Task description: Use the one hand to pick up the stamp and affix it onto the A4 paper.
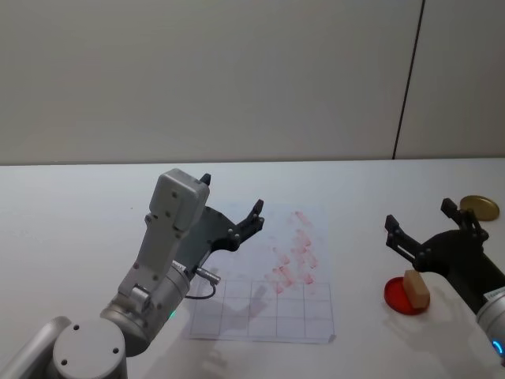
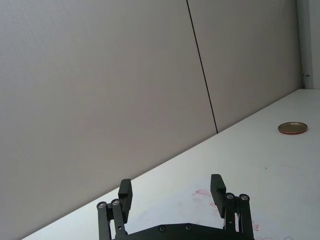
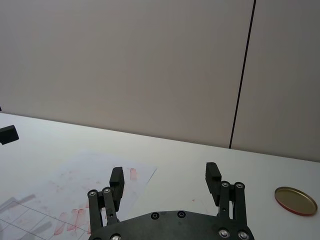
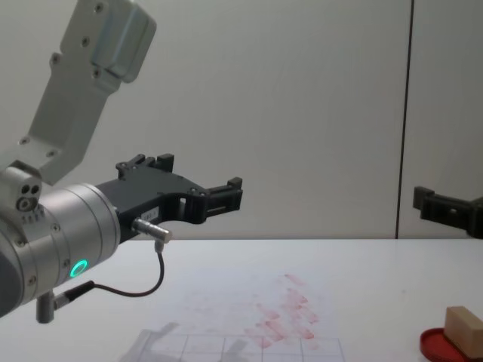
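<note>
Stamp [image 1: 417, 289], likely light, stiff wood: pinch its flat sides. Right hand [image 1: 420, 217] hovers near, left hand [image 1: 231, 195] idles over paper [image 1: 316, 309]; both with jaws open.

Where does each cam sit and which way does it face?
Head: high, looks down on paper, stamp; both arms, left gripper, right gripper.
Chest: low, faces forward over table; left arm large.
Left wrist: behind its open fingers, faces wall.
Right wrist: same, plus paper.
Shared: both wrist views catch the gold lid.
</note>
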